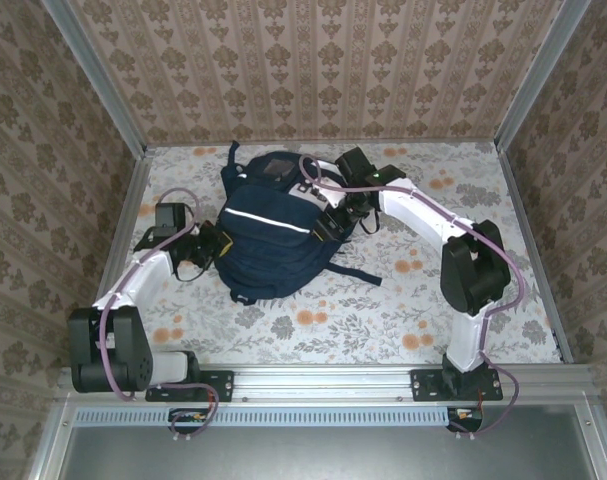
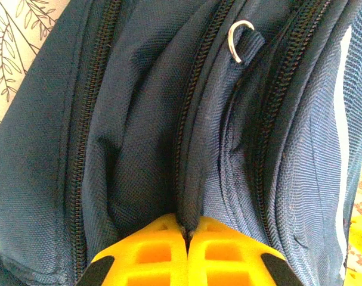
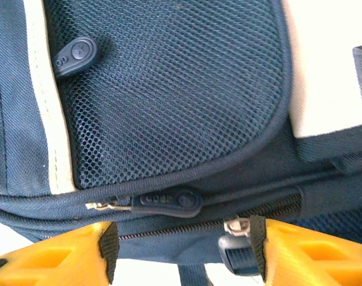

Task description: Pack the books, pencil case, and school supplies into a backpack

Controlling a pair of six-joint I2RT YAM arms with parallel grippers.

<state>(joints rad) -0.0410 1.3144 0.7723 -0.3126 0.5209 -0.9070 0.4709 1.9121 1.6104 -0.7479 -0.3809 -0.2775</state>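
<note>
Jaws on our left arm pinch shut on a fold of the navy backpack (image 2: 139,149); our right jaws stand open just below a black zip pull (image 3: 169,199). Backpack lies mid-frame on the flowered desk (image 1: 403,310). We judge packing done, only zipping left.

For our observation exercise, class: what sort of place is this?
Probably a robot test booth, not a home: wallpapered panels in aluminium frames, a floral table, robot arms bolted to a rail.

Patterned wallpaper walls (image 1: 323,60) enclose floral tabletop (image 1: 383,310).
</note>
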